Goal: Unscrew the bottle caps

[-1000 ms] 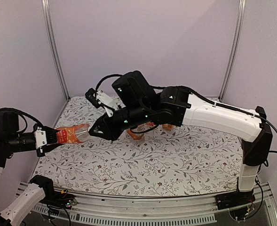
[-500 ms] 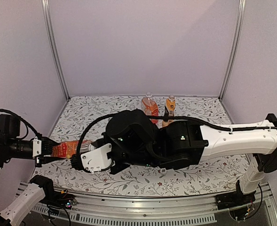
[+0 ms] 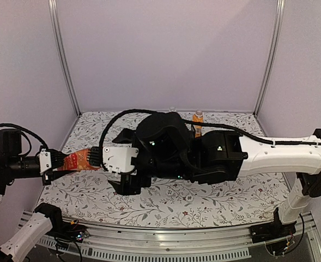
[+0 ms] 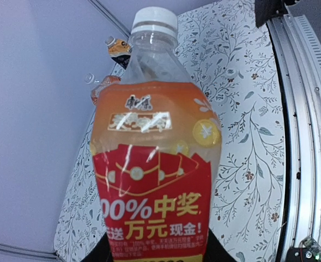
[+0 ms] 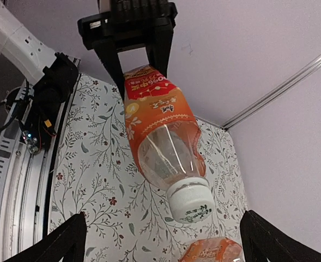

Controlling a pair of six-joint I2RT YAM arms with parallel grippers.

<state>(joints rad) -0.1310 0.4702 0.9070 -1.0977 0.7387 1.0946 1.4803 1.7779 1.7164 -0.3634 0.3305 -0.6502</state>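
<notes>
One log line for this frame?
left gripper shut on bottle | right gripper open, fingers either side of cap, no contact | cap on bottle | bottle roughly level, off table

— What is everything resting on?
— A table [image 3: 225, 199]. Its pale top is printed with grey leafy vines and small red flowers, and it fills the lower half of the top view.
— And what stands on it?
— At the far edge, upper centre, a slim bottle [image 3: 198, 121] with an orange-and-black label stands upright. Just left of it, only the top of a second bottle [image 3: 173, 109] shows; the rest is hidden.
</notes>
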